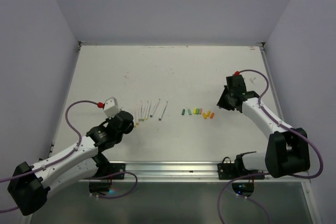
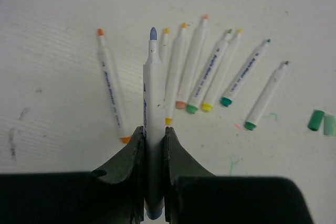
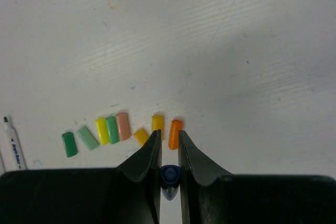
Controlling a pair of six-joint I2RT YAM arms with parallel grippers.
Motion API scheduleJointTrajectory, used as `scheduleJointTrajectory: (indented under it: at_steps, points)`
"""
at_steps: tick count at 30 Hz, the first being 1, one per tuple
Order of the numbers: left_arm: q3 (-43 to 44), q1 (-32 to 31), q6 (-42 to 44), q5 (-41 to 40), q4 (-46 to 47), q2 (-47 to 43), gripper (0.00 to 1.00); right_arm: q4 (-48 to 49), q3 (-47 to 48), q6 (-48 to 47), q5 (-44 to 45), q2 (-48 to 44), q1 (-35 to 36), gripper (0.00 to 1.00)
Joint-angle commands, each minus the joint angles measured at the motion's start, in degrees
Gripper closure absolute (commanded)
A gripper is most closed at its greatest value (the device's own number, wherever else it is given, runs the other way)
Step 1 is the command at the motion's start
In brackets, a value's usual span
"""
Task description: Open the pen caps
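While the left pincer (image 2: 153,134) is clenched on the barrel of the blue pen (image 2: 151,93), that pen points straight out ahead of the jaws, its blue nib bare and its butt end deep between the fingers. A hold this low on the barrel leaves the cap end free for the other arm to pull on. Judging by the bare nib, that pull is done.

The right pincer (image 3: 169,139) is closed on the blue cap (image 3: 169,174), which sits well back in the throat of the jaws rather than at the tips. It is gripped across its width, so it should not slip out lengthwise.

Just beyond the held pen, the loose pens (image 2: 210,80) lie fanned on the counter (image 1: 173,72), each showing a bare nib turned away from the arm. An orange pen (image 2: 111,95) lies a little apart on their left.

Under the right pincer's tips lies the row of caps (image 3: 112,129): greens, yellows, a pink and an orange, side by side near the middle of the counter. Pens and caps are sorted into two groups, well apart. By my reading, the blue pen belongs with the fan and the blue cap at the orange end of the row. Neither is set down yet.
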Motion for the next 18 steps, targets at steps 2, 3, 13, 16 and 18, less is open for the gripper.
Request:
scheduleJointTrajectory:
  at_steps: [2,3,13,16,18]
  points:
    - [-1.73,1.45,-10.86,-8.66,-9.42,2.38,1.0,-0.97,-1.73,-3.31,2.43,-0.69,-1.9,1.0]
    - [-1.99,1.54,-12.18,-9.02,-10.31,2.82,1.0,-0.79,-2.25,-3.58,2.08,0.1,-2.25,1.0]
    - [-3.05,1.89,-20.8,-11.3,-11.81,8.8,0.96,3.78,-5.69,-4.46,-2.75,4.58,-3.13,1.0]
    - [-2.7,1.89,-21.42,-11.92,-10.32,9.94,0.9,4.48,-6.13,-4.46,-3.37,5.37,-3.13,0.98]
    - [-2.34,1.98,-21.25,-12.36,-8.91,10.9,0.85,5.27,-6.74,-4.37,-3.89,5.64,-3.13,0.93]
